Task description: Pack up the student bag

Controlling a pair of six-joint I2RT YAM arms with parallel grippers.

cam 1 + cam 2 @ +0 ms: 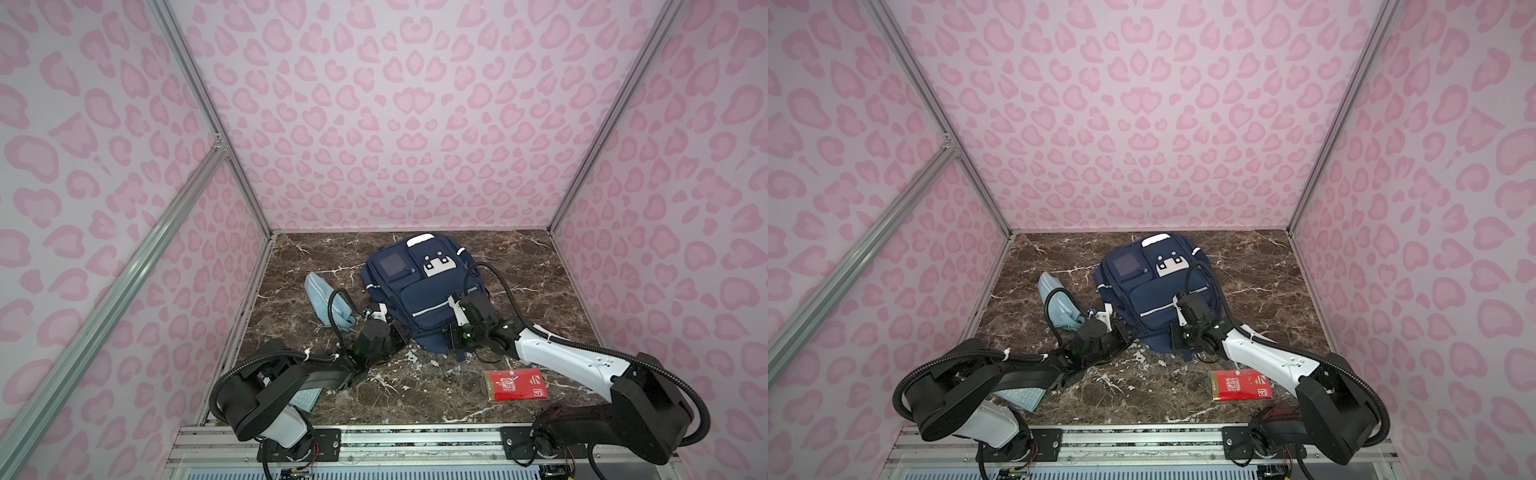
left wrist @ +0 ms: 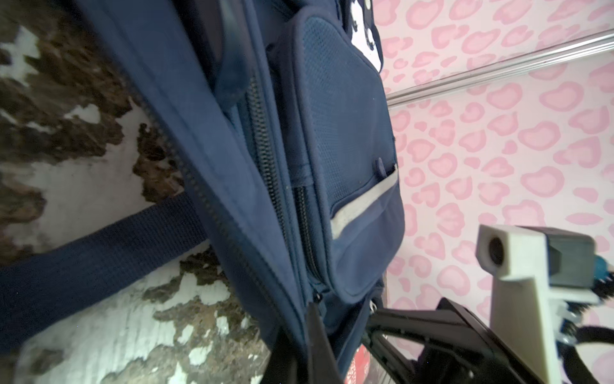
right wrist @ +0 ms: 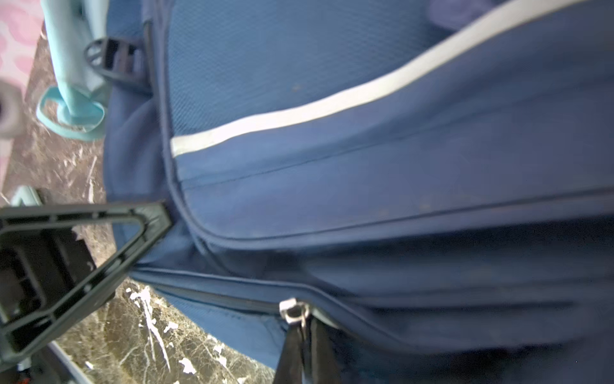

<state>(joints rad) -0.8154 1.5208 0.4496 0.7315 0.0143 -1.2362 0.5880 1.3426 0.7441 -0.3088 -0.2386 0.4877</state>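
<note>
Pinching the metal zip pull [image 3: 294, 309] at the near edge of the student bag [image 1: 419, 291], the right claw [image 3: 305, 345] has its jaws pressed together on the tab. The left claw [image 2: 314, 335] is closed too, nipping a fold of navy fabric at the bag's 7 o'clock corner, close to where the zip line ends. The bag lies flat on the table [image 1: 540, 282], mid-surface and toward 12 o'clock, with its long axis running 12 to 6 and its pocketed face up. Both claws sit at its 6 o'clock end. The pull is at about 5 o'clock of the bag, and the left claw lies at 9 o'clock from it, near but apart. The zip track runs along the line between them, so I judge the left claw anchors the cloth while the right drags the slider. Which way opens it I cannot tell. A light-blue pouch [image 1: 328, 299] lies at 9 o'clock of the bag and a red packet [image 1: 517, 384] at 5 o'clock, both unpacked.
</note>
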